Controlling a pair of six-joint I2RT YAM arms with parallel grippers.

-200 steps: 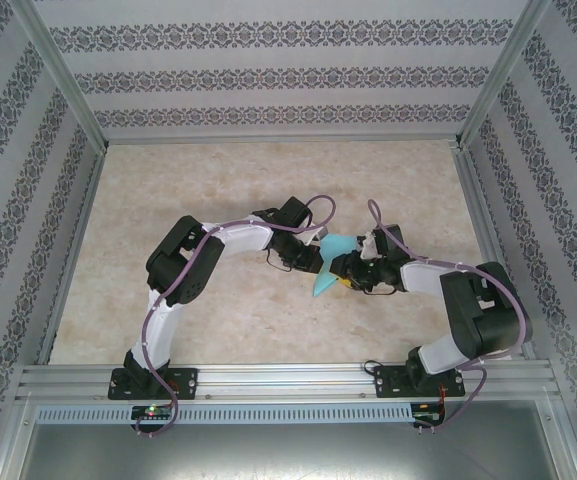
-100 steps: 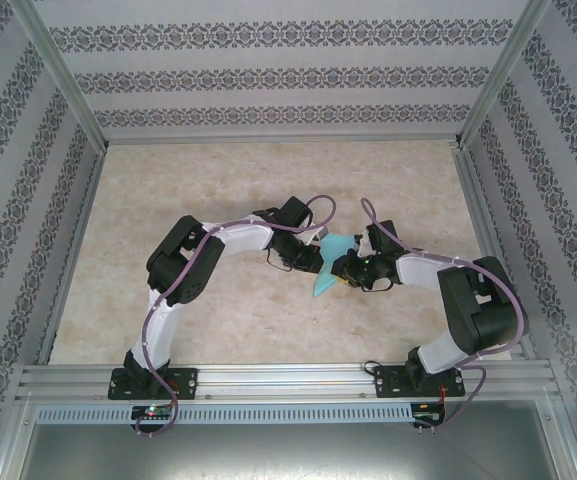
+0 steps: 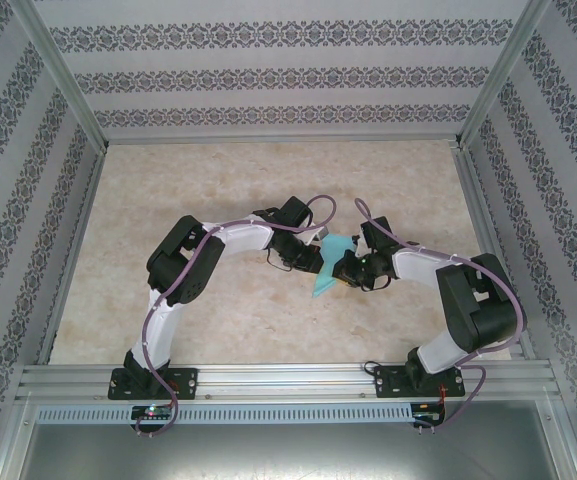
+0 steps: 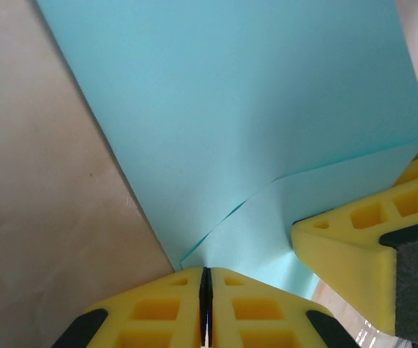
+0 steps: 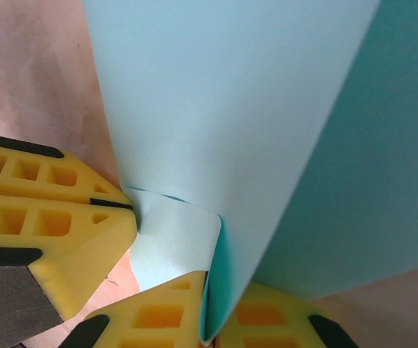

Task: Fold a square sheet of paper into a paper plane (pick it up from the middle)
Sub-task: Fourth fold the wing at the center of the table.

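Observation:
The turquoise sheet of paper (image 3: 325, 274), folded into a pointed paper plane shape, is held between both grippers at the table's middle, its tip toward the near edge. My left gripper (image 3: 318, 256) is shut on a folded flap; its yellow fingers meet at the paper's (image 4: 252, 130) corner, left gripper (image 4: 206, 279). My right gripper (image 3: 341, 268) is shut on the doubled fold, and the paper (image 5: 223, 109) rises from between its fingers, right gripper (image 5: 214, 293). The other gripper's yellow finger shows in each wrist view: the right finger (image 4: 353, 246) and the left finger (image 5: 56, 217).
The beige marbled table (image 3: 218, 180) lies inside a metal frame with patterned walls (image 3: 268, 70). Both arms bend inward toward the middle. Open table surface lies to the far side and to the left.
The right gripper has closed on the paper's fold and its wrist has shifted slightly left. The paper now stands narrower. The left arm has stayed still.

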